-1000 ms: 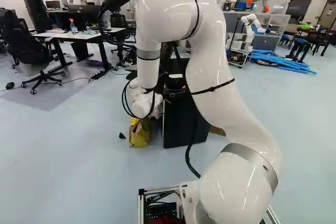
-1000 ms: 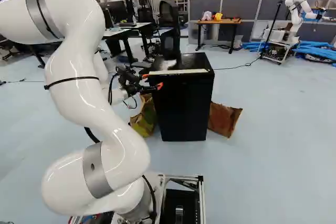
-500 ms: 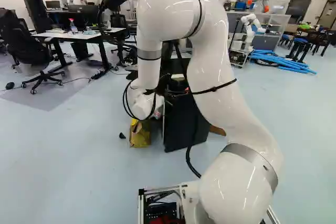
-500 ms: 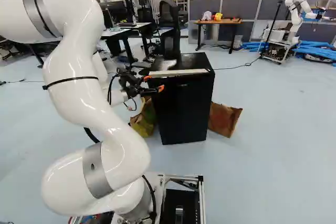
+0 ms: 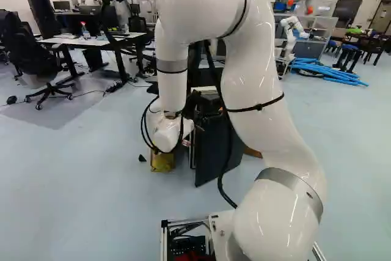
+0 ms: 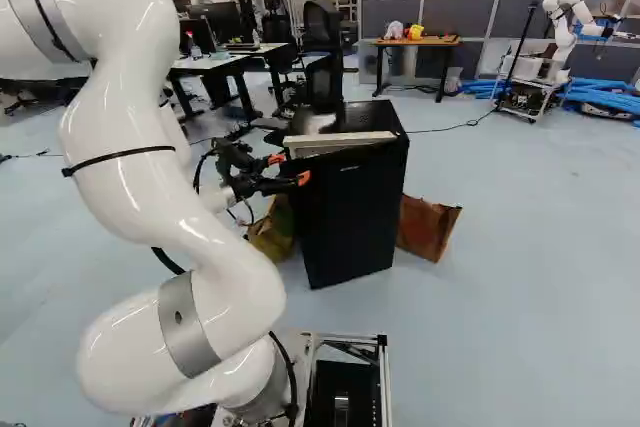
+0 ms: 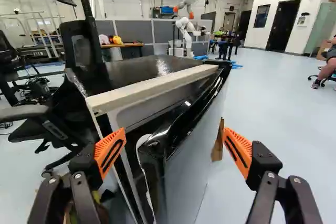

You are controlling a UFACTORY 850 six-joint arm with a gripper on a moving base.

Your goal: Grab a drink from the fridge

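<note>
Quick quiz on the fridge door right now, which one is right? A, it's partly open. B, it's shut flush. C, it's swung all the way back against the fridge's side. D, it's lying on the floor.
A: the door stands angled out from the front of the fridge, with a gap between the two.

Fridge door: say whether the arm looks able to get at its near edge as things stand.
Probably yes: the fridge door stands ajar, and its near edge shows between the open fingers of the end effector, with nothing seen blocking the way.
</note>
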